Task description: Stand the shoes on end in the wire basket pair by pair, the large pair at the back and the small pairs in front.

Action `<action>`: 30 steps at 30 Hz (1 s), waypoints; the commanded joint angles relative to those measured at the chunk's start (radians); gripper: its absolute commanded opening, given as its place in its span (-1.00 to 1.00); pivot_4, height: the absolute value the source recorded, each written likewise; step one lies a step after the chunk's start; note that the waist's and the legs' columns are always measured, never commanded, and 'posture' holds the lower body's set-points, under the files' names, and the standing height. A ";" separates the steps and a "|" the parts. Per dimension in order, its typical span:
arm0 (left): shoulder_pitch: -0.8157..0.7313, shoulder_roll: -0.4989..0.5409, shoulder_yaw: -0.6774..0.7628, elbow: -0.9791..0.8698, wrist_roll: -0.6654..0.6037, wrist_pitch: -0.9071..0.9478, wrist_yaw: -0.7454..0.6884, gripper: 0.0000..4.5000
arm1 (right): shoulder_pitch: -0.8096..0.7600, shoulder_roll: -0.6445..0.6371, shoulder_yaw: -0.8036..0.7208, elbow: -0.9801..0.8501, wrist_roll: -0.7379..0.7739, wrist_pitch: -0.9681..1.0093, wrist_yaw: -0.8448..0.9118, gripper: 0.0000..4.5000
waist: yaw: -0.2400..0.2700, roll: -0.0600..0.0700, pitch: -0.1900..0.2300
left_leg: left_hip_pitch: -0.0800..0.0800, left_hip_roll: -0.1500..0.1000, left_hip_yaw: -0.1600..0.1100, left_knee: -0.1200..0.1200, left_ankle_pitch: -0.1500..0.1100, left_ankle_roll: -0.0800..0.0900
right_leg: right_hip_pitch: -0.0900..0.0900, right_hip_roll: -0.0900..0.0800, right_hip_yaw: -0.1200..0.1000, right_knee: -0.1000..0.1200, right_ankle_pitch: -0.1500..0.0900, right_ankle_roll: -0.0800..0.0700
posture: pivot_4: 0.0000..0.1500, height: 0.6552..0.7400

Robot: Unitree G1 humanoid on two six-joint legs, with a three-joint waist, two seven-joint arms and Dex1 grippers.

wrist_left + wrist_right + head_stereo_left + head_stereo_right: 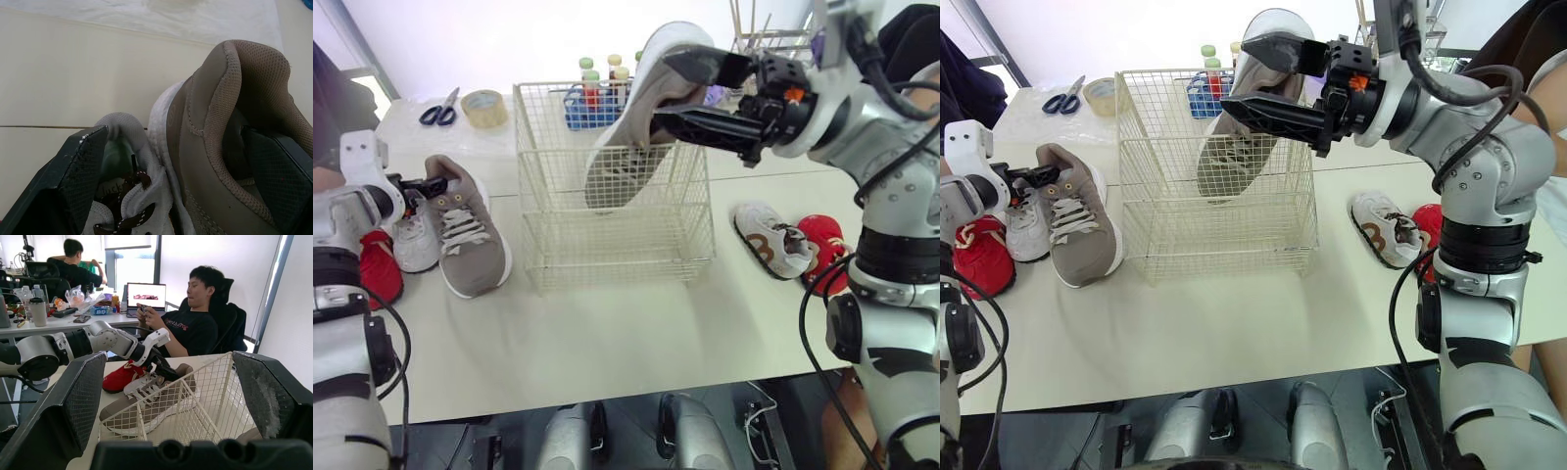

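Wire mesh frames the scene: the basket (607, 245) stands in the middle of the desk (626, 333). The right claw (664, 88) is open at the heel end of a large shoe (622, 147). The shoe leans tilted, toe dipped inside the basket and pale sole facing back.

Left of the basket, a brown shoe (470, 240) sits flat on the desk. A small white shoe (414, 243) touches its far side, with a red shoe (380, 269) beyond.

The left claw (429, 186) is at their heels with its fingers apart, 1 inside the brown shoe's collar and 1 over the white shoe's opening.

Right of the basket lie 2 small shoes, a white-and-brown shoe (773, 240) and another red one (824, 240). Behind the basket are scissors (438, 111), a tape roll (483, 106) and bottles (597, 88).
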 commanded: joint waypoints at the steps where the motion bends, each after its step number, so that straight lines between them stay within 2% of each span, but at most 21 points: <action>1: -0.035 0.005 -0.016 0.072 0.051 -0.046 -0.022 1.00 | -0.021 -0.017 -0.019 -0.022 0.008 -0.023 -0.007 0.97 | 0.000 0.000 0.000 | 0.000 0.000 0.000 0.000 0.000 0.000 | 0.000 0.000 0.000 0.000 0.000 0.000 | 1.00 1.00; 2: -0.047 0.002 -0.020 0.097 0.063 -0.062 -0.028 1.00 | -0.018 -0.017 -0.020 -0.024 0.009 -0.025 -0.010 0.97 | 0.000 0.000 0.000 | 0.000 0.000 0.000 0.000 0.000 0.000 | 0.000 0.000 0.000 0.000 0.000 0.000 | 1.00 1.00; 3: -0.061 -0.003 -0.029 0.124 0.077 -0.080 -0.035 0.88 | -0.017 -0.016 -0.021 -0.025 0.010 -0.026 -0.013 0.99 | 0.000 0.000 0.000 | 0.000 0.000 0.000 0.000 0.000 0.000 | 0.000 0.000 0.000 0.000 0.000 0.000 | 1.00 1.00; 6: -0.101 -0.016 -0.057 0.190 0.118 -0.129 -0.064 0.41 | -0.013 -0.017 -0.020 -0.029 0.010 -0.029 -0.018 1.00 | 0.000 0.000 0.000 | 0.000 0.000 0.000 0.000 0.000 0.000 | 0.000 0.000 0.000 0.000 0.000 0.000 | 1.00 1.00; 12: -0.176 -0.031 -0.066 0.291 0.162 -0.188 -0.088 -0.97 | -0.012 -0.019 -0.018 -0.030 0.003 -0.041 -0.028 1.00 | -0.002 0.000 0.000 | 0.000 0.000 0.001 0.000 0.000 0.000 | 0.000 0.000 0.000 0.001 0.000 0.000 | 1.00 1.00; 17: -0.216 -0.024 -0.054 0.296 0.181 -0.214 -0.084 -0.99 | -0.008 -0.019 -0.019 -0.033 0.002 -0.045 -0.038 1.00 | -0.002 0.000 0.000 | 0.000 0.000 0.001 0.001 0.000 0.001 | 0.000 0.000 0.000 0.001 0.000 0.000 | 1.00 1.00; 20: -0.254 -0.018 0.005 0.208 0.139 -0.214 -0.046 -0.99 | 0.002 -0.020 -0.020 -0.041 0.003 -0.047 -0.044 1.00 | -0.001 -0.003 0.001 | -0.001 0.000 0.000 0.001 0.000 0.001 | -0.001 0.000 0.000 0.002 0.000 0.000 | 1.00 1.00; 24: -0.258 -0.043 0.112 -0.049 0.053 -0.163 0.047 -0.99 | 0.008 -0.022 -0.017 -0.042 0.001 -0.051 -0.049 1.00 | 0.003 -0.008 0.002 | -0.011 0.001 -0.003 0.005 0.000 0.001 | -0.007 0.000 -0.003 0.004 0.000 0.000 | 1.00 1.00; 30: -0.296 -0.131 0.236 -0.402 -0.041 -0.229 0.196 -0.99 | 0.013 -0.032 -0.015 -0.037 0.004 -0.037 -0.047 1.00 | 0.004 -0.008 0.003 | -0.012 -0.001 -0.004 0.005 0.000 0.002 | -0.006 -0.001 -0.003 0.001 0.000 0.001 | 1.00 1.00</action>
